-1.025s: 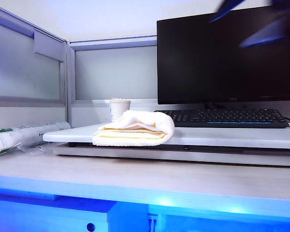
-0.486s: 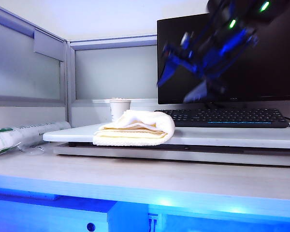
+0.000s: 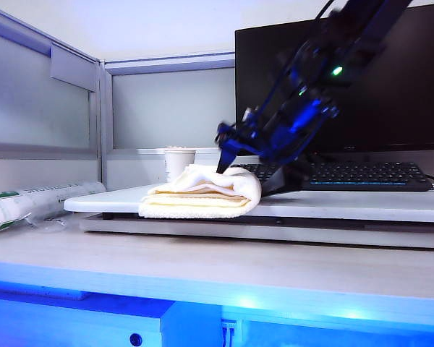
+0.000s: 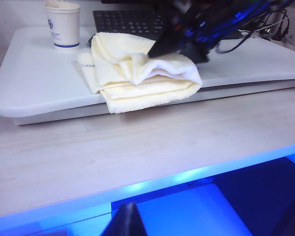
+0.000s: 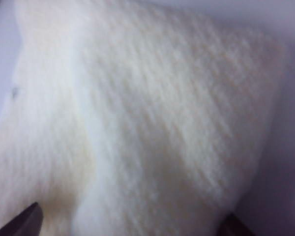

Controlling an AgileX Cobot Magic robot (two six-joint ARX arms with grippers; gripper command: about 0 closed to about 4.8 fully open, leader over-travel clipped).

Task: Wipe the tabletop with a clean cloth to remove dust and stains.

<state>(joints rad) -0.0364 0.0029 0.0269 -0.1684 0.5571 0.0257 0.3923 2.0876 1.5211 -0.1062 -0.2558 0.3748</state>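
The cloth (image 3: 202, 191), a folded cream terry towel, lies on the white tabletop (image 3: 347, 204) near its left front edge. My right gripper (image 3: 246, 173) has come down onto the cloth from the right and stands open, one finger over the top fold and the other at the right end. In the right wrist view the cloth (image 5: 147, 113) fills the picture, with the fingertips (image 5: 24, 219) wide apart at either side. The left wrist view shows the cloth (image 4: 137, 73) and the tabletop (image 4: 34, 83) from low in front of the desk. My left gripper (image 4: 126, 219) is shut there, holding nothing.
A white paper cup (image 3: 179, 163) stands behind the cloth. A black keyboard (image 3: 362, 176) and monitor (image 3: 390, 87) sit at the back right of the slab. A rolled packet (image 3: 29, 206) lies on the lower wood-grain desk (image 3: 202, 271) at left. Partition walls close the left and back.
The right arm has swung down from the upper right, in front of the monitor, to the cloth. The cloth and cup have not moved.
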